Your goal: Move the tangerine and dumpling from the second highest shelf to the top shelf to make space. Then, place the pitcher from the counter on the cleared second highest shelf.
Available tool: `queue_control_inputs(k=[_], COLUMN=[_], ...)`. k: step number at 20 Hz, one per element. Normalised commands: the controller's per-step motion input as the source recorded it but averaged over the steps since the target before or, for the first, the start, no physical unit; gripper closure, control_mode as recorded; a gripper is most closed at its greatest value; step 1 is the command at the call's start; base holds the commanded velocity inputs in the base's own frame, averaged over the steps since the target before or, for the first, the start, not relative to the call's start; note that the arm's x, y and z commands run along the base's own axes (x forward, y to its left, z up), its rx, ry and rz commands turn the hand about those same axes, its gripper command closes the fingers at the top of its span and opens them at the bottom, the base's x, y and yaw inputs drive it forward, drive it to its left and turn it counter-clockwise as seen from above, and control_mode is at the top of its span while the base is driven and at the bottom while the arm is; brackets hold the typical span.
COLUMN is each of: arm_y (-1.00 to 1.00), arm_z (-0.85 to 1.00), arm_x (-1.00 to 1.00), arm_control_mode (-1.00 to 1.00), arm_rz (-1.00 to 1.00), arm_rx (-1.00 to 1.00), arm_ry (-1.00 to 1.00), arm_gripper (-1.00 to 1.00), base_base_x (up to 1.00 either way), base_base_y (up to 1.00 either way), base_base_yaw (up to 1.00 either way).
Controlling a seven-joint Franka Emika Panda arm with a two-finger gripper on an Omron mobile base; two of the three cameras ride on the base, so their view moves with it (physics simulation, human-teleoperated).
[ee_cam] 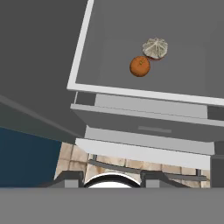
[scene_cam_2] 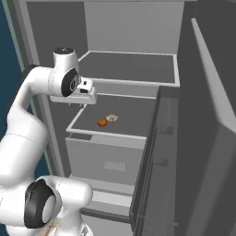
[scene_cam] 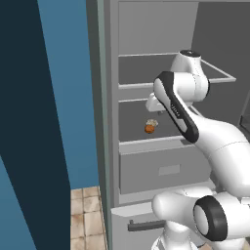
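Observation:
The tangerine [scene_cam: 149, 128] [scene_cam_2: 102, 122] [ee_cam: 140, 66] and the dumpling [scene_cam: 152, 122] [scene_cam_2: 112, 118] [ee_cam: 155, 47] lie touching, side by side, near the middle of the second highest shelf [scene_cam: 132, 114] [scene_cam_2: 136, 115] [ee_cam: 109, 43]. The top shelf [scene_cam: 141, 68] [scene_cam_2: 129, 64] above it is bare. My gripper [scene_cam: 152, 104] [scene_cam_2: 86, 97] [ee_cam: 110, 179] hangs outside the fridge, above and in front of the second shelf's front left corner, apart from both items. Its fingertips stand apart with nothing between them. The pitcher and the counter are out of view.
A grey drawer front [scene_cam: 166, 168] [scene_cam_2: 110, 161] [ee_cam: 144, 127] sits under the second shelf. The open fridge door [scene_cam_2: 207, 138] stands to the right. A blue wall [scene_cam: 63, 97] flanks the fridge on the left, with tiled floor [scene_cam: 88, 215] below.

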Motion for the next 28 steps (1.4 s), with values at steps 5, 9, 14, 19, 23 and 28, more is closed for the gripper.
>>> queue_control_inputs(k=[5, 9, 14, 19, 23, 28], arm_y=[0.0, 0.0, 0.0, 0.0, -0.11, -0.15], arm_z=[-0.14, -0.59, -0.66, -0.37, -0.21, -0.19], arm_x=[-0.11, -0.19, -0.06, 0.0, 0.04, 0.14], arm_control_mode=[-1.0, -1.0, -1.0, -1.0, -1.0, -1.0], arm_rz=[0.0, 0.0, 0.0, 0.0, 0.0, 0.0], arm_rx=[0.0, 0.0, 0.0, 0.0, 0.0, 0.0], arm_ry=[0.0, -0.09, -0.13, -0.04, 0.0, 0.0], arm_gripper=[-1.0, -1.0, -1.0, -1.0, -1.0, -1.0], base_base_x=[0.0, 0.0, 0.0, 0.0, 0.0, 0.0], base_base_y=[0.0, 0.0, 0.0, 0.0, 0.0, 0.0], base_base_yaw=[0.0, 0.0, 0.0, 0.0, 0.0, 0.0])
